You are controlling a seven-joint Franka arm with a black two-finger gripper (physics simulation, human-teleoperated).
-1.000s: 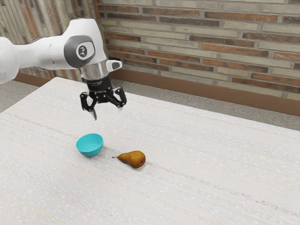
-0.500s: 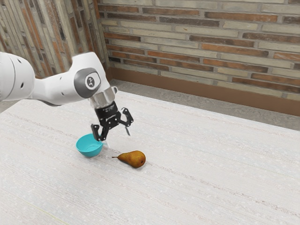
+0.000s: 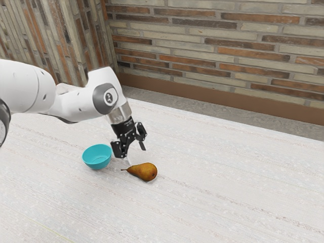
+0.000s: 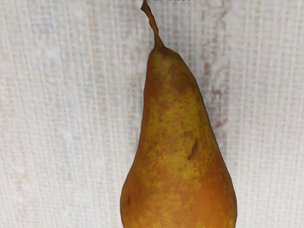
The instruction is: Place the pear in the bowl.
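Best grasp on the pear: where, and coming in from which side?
I'd bring the open claw down from above and close across the pear's thick body, one finger per long side. It lies on its side on the table, stem end nearer the bowl, both long sides free. The neck tapers, so a grip there would probably slip.
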